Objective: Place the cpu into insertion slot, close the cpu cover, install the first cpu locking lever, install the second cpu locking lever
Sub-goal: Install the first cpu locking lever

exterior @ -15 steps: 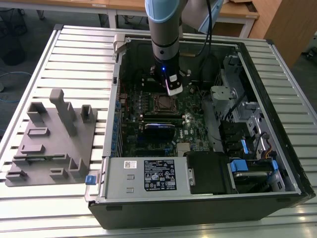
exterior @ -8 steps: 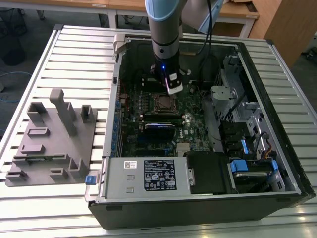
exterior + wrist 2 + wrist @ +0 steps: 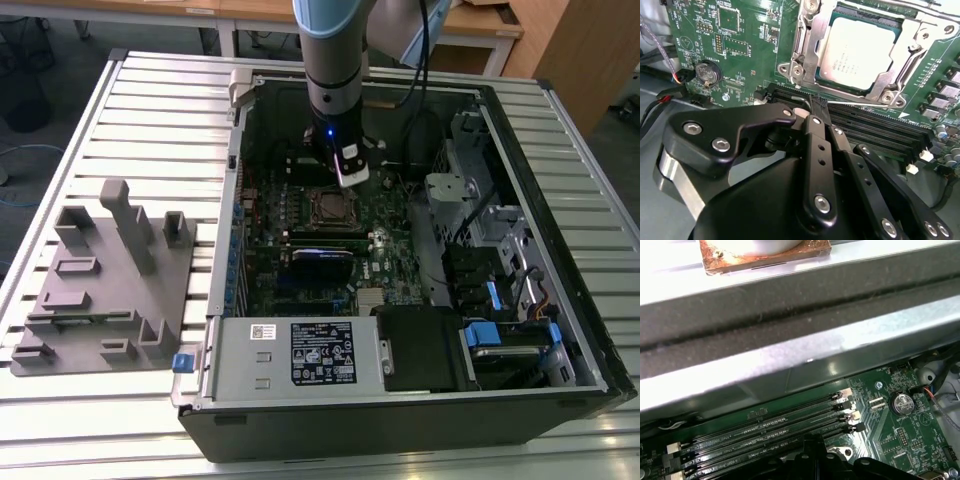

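In the second wrist view the cpu (image 3: 857,50), a square chip with a silver-grey top, lies in the insertion slot. The cpu cover (image 3: 807,47), a silvery frame, lies down around it. A thin wire locking lever (image 3: 860,104) runs along the socket's edge beside the memory slots. My gripper (image 3: 816,107) is shut, its black fingertips together right at that lever's hooked end. In the exterior view the gripper (image 3: 346,172) hangs inside the open computer case just behind the socket (image 3: 328,207).
Memory slots (image 3: 880,127) run beside the socket, and a coin battery (image 3: 708,72) and cables (image 3: 660,102) lie further off. A silver power-supply box (image 3: 300,352) fills the case's front. Drive bays (image 3: 500,260) stand at the exterior view's right. A grey fixture (image 3: 100,280) rests on the slatted table.
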Robot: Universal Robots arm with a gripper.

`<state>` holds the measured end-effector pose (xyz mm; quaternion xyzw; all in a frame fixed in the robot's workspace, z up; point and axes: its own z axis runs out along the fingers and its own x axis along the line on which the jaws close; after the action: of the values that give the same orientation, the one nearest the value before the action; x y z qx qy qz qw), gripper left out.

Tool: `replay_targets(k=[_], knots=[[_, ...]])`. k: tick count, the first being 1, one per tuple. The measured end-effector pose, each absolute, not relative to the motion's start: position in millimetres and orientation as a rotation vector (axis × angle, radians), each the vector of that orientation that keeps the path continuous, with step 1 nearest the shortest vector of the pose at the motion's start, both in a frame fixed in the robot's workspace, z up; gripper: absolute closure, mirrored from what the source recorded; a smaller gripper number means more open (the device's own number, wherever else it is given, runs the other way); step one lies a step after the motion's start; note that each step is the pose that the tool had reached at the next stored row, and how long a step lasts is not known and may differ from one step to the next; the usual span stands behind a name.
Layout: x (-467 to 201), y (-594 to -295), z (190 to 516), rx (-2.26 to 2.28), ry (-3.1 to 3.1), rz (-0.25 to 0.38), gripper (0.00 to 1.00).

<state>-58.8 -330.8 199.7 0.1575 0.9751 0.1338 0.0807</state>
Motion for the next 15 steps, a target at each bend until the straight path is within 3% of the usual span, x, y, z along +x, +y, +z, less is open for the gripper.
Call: replay_targets(k=[15], knots=[[-60.5, -329.7, 195.6, 0.470, 2.909, 0.407, 0.90]])
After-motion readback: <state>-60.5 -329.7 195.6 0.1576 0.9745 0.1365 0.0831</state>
